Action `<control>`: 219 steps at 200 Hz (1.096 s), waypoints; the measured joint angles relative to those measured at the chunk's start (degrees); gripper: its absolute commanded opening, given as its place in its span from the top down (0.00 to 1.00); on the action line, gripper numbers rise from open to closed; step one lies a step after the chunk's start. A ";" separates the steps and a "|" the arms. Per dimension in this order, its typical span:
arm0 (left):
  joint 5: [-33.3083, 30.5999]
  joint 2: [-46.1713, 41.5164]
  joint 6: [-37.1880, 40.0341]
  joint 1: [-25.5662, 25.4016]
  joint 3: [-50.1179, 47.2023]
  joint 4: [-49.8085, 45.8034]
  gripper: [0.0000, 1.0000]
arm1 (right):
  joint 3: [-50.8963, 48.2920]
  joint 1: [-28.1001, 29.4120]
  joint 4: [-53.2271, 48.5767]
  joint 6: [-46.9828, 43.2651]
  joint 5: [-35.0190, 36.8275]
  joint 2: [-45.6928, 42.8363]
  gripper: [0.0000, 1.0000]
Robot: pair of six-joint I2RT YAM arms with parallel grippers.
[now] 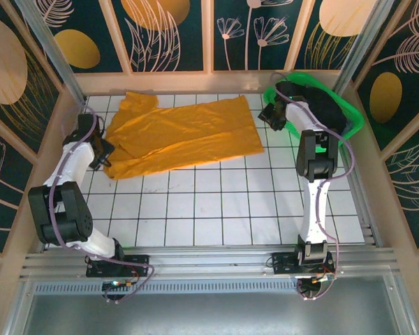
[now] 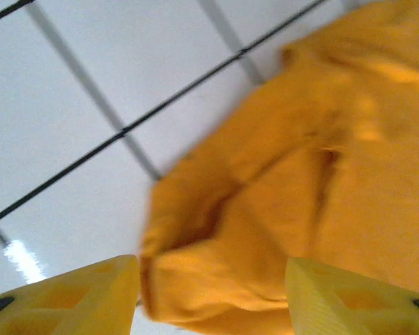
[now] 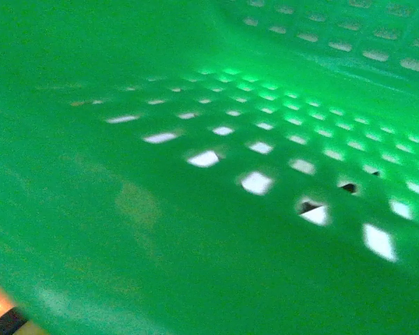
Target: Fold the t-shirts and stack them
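The orange t-shirt lies lengthwise, left to right, on the far table. My left gripper, jaws apart, hangs at its near-left corner. By the green basket, I can't make out how my right gripper is set.

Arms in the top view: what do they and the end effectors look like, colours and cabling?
Both the left arm and right arm have white links, black joints and black bases, with a thin purple cable looped along each. The left end effector has yellow fingers with moulded recesses; the right end effector looks black from above.
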 measured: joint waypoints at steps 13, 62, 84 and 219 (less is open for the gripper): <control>2.43 0.00 -0.72 2.73 -3.06 0.55 0.44 | 0.46 0.09 0.20 -0.94 -0.90 0.00 0.54; 9.79 1.46 -1.90 9.33 -6.08 4.55 0.55 | -11.76 5.57 4.85 -2.16 -1.49 -8.79 0.58; 11.87 3.63 -1.92 10.73 -5.99 6.62 0.59 | -18.60 7.69 6.47 -2.38 -2.71 -14.75 0.66; 18.99 11.80 -3.89 11.32 -7.41 12.96 0.91 | -26.56 8.26 10.19 -2.64 -2.91 -12.44 0.71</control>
